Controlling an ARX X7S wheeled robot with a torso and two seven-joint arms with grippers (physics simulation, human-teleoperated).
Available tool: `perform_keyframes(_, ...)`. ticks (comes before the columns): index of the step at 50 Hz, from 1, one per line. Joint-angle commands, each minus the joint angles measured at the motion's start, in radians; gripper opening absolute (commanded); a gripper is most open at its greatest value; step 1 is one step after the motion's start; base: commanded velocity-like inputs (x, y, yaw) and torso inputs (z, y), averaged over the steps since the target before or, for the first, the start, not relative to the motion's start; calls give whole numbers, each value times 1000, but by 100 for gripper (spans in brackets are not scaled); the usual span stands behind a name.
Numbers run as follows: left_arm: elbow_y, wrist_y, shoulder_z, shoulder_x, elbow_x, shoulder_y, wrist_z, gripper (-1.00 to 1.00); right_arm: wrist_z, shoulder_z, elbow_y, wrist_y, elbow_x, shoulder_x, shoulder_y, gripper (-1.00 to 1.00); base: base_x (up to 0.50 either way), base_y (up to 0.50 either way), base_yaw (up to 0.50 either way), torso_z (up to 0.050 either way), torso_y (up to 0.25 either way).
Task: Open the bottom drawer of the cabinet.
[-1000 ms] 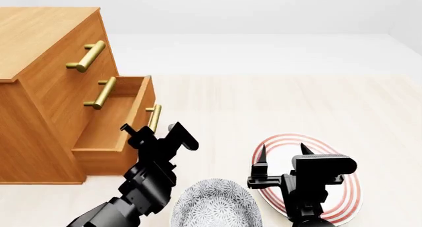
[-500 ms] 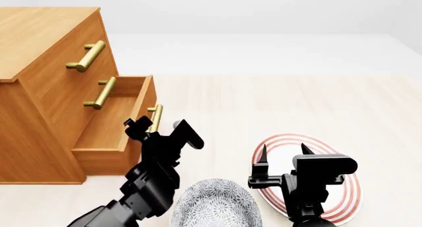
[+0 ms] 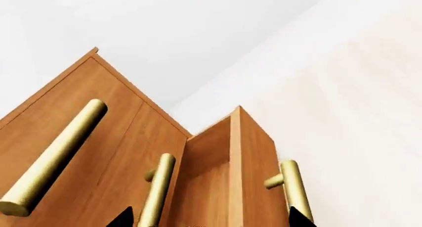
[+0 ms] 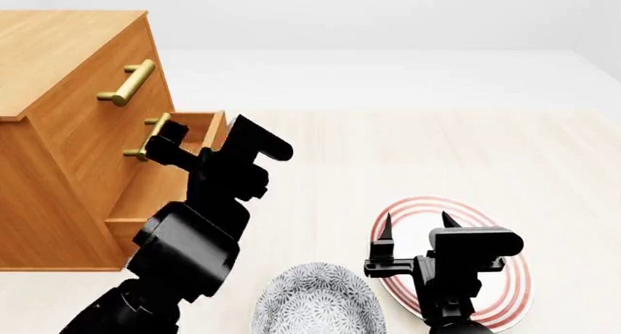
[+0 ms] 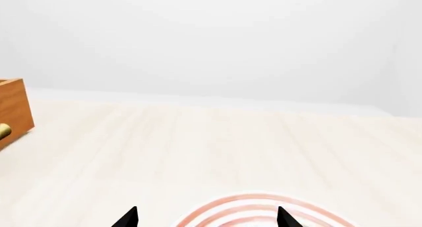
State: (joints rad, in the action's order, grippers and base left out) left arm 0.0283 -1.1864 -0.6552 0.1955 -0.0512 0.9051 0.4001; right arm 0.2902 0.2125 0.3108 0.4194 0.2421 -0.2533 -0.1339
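Observation:
The orange-brown cabinet stands at the left. Its bottom drawer is pulled out, with the open box showing. My left gripper is open and empty, raised over the drawer's front edge, and its arm hides the drawer's brass handle in the head view. In the left wrist view the gripper straddles the drawer front; its handle lies by one fingertip. My right gripper is open and empty above the plate, well right of the cabinet. It also shows in the right wrist view.
A red-ringed plate lies under the right gripper and shows in the right wrist view. A grey patterned bowl sits near the front between the arms. The middle drawer's handle and top handle stay flush.
My left gripper has risen from beside the bottom drawer's handle to above the drawer's front edge. The drawer stays pulled out. The right arm has not moved.

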Motion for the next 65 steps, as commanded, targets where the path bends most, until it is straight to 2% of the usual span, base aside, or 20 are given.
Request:
perform_keyframes(1, -65, -116, 271, -7, -98, 74, -48, 100, 5, 5, 0, 3, 3, -1, -5, 100, 0, 0, 0, 0, 0)
perform_keyframes(9, 214, -114, 361, -36, -161, 126, -119, 100, 10, 10, 4, 9, 4, -4, -9, 100, 0, 0, 0, 0, 0)
perform_keyframes(23, 357, -104, 381, -34, -208, 152, -188, 100, 13, 12, -12, -5, 8, -5, -9, 100, 0, 0, 0, 0, 0)
perform_keyframes(32, 532, -15, 372, -43, -195, 184, -203, 100, 15, 15, -20, -8, 10, -5, -12, 100, 0, 0, 0, 0, 0)
perform_keyframes(39, 791, 114, 363, -62, -185, 244, -248, 100, 17, 16, -23, -9, 12, -7, -13, 100, 0, 0, 0, 0, 0)
perform_keyframes(45, 915, 182, 351, -74, -180, 276, -277, 100, 20, 18, -20, -6, 15, -9, -14, 100, 0, 0, 0, 0, 0)
perform_keyframes(53, 865, 118, 337, -65, -215, 265, -352, 100, 23, 20, -19, -3, 17, -11, -17, 100, 0, 0, 0, 0, 0)
perform_keyframes(58, 884, 132, 332, -67, -213, 271, -354, 100, 24, 20, -20, -7, 18, -13, -16, 100, 0, 0, 0, 0, 0)
perform_keyframes(65, 797, 84, 319, -57, -233, 239, -382, 100, 25, 22, -28, -14, 19, -14, -16, 100, 0, 0, 0, 0, 0)
